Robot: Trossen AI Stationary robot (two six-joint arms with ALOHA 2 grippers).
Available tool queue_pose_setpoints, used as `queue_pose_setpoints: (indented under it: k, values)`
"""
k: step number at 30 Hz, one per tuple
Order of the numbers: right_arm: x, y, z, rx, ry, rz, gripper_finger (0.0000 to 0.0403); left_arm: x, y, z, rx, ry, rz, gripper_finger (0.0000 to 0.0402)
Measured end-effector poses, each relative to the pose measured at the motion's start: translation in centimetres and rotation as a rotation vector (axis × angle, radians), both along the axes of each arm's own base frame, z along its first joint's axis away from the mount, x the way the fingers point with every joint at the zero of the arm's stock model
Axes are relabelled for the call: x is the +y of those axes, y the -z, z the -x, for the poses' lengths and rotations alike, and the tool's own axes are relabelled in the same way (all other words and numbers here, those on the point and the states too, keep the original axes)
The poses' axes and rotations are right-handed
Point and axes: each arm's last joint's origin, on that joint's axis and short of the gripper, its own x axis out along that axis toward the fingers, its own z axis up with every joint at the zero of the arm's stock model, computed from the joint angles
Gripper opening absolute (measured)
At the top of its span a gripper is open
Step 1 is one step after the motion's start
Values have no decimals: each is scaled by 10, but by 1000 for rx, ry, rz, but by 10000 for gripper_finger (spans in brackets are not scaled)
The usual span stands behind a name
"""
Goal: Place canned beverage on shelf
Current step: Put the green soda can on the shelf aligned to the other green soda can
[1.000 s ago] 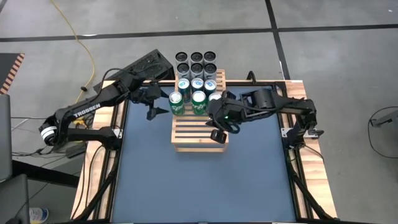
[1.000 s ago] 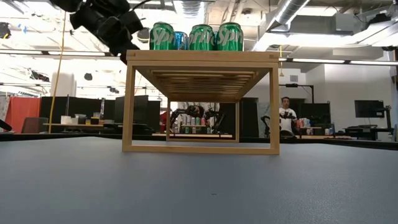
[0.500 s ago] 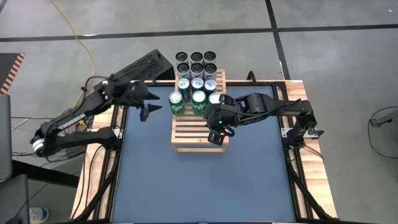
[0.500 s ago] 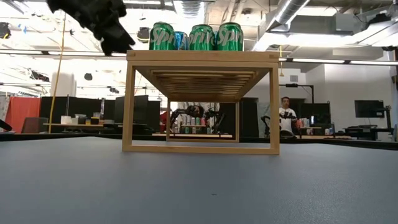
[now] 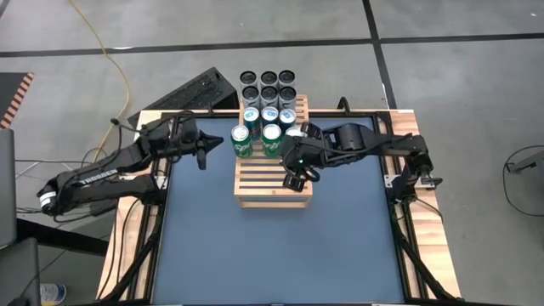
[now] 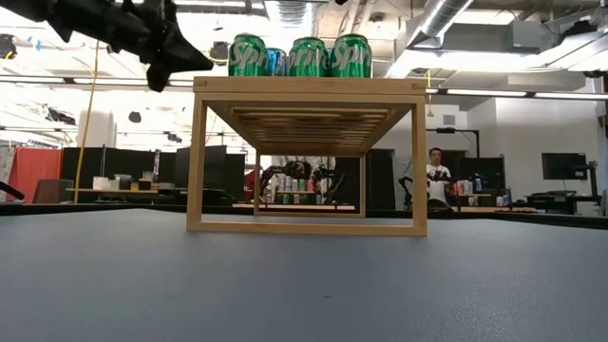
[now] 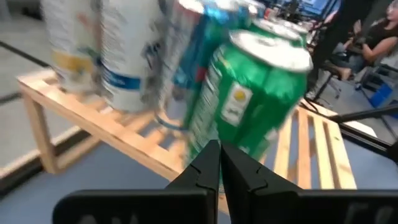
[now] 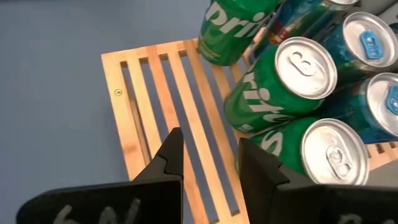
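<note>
Presently: slatted light-brown wooden shelf (image 5: pixel 270 177), far end carrying green and blue drink cans (image 5: pixel 270 136); near slats bare. Left gripper (image 5: pixel 204 154) beside shelf, closed, empty. Right gripper (image 5: pixel 293 181) above slats, parted, empty.

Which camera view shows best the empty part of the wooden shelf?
The high view: the whole shelf shows, its near slats bare. The right wrist view shows several bare slats, the left wrist view a slice behind cans, the low view its frame and the underside of its slats.

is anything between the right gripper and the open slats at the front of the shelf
Nothing visible. The right gripper hangs open directly over the bare slats of the shelf; the green cans stand beside it, not under it.
</note>
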Motion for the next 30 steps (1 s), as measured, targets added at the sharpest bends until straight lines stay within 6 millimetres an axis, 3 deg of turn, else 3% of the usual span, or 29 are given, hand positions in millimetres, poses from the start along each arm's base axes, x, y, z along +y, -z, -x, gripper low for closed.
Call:
queue_pose_setpoints:
  k: [17,30]
  values:
    - [-3,0,0,7,-6,11,98,-10,10,-25,22,76,31,0]
    - [-4,0,0,6,-5,11,98,-5,10,-29,14,-28,-21,0]
